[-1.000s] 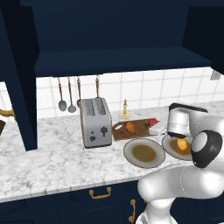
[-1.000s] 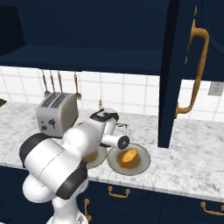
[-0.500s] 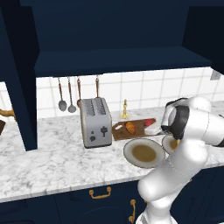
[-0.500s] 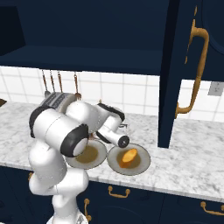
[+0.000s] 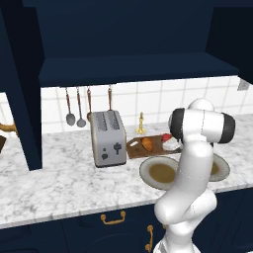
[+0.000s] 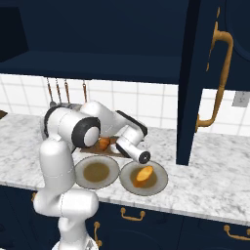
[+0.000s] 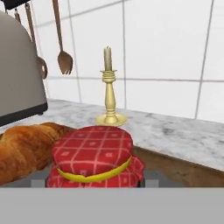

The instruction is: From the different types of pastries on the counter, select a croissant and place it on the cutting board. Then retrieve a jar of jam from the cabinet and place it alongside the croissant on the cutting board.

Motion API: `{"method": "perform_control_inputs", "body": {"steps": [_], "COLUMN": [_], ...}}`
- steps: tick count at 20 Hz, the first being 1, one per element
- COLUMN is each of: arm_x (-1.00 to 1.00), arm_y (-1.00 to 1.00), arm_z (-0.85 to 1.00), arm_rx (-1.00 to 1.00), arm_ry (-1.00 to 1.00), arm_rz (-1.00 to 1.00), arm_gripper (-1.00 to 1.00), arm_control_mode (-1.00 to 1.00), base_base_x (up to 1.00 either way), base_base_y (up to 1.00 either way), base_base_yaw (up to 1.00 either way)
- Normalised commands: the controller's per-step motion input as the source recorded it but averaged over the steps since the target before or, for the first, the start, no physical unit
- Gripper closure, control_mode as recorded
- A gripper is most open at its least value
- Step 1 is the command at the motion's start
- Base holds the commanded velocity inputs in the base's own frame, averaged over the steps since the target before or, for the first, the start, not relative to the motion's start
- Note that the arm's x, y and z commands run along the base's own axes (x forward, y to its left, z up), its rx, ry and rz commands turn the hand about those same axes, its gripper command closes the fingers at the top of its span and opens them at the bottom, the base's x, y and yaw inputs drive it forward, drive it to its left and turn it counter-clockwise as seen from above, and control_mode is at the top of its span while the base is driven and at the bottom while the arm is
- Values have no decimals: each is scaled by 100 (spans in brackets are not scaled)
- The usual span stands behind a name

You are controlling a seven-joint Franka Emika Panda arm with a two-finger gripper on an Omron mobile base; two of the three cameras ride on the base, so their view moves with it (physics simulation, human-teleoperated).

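In the left base view, the croissant [image 5: 147,143] is seen lying on the cutting board [image 5: 134,147], which rests on the counter [image 5: 59,180] just right of the toaster [image 5: 107,138]. A small red patch of the jar of jam [image 5: 167,137] is visible at the board's right end, beside the arm [image 5: 197,148]. Two round plates [image 5: 153,174] are set in front of the board.

In the right base view, the arm is bent low over the board, and the croissant [image 6: 103,143] is partly seen behind it. A rounder pastry [image 6: 143,176] lies on the right plate [image 6: 161,180]. The open cabinet [image 6: 97,63] hangs above.

In the hand view, the jar of jam [image 7: 93,157] is seen close at the bottom, with the croissant [image 7: 24,148] just to its left and the board [image 7: 183,168] beneath. A brass candlestick [image 7: 109,89] stands behind. The fingertips are hidden, so it cannot be told whether the jar is gripped.
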Motion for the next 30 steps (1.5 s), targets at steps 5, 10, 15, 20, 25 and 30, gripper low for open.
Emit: {"method": "perform_control_inputs", "body": {"steps": [5,10,15,20,25,30], "arm_x": [13,-29,-34,-35,-39,-38], "arm_y": [-7,0,6,21,30,28], "arm_z": [-12,9,60,100,97,82], "arm_rx": [1,2,0,-1,-10,-11], "arm_ry": [0,0,0,8,42,46], "arm_rz": [0,0,0,-1,-10,-10], "arm_gripper": [-100,-100,-100,-100,-100,-100], "arm_control_mode": [-100,-100,-100,-100,-100,-100], "base_base_x": [0,0,0,0,0,0], "base_base_y": [0,0,0,0,0,0], "base_base_yaw": [0,0,0,0,0,0]}}
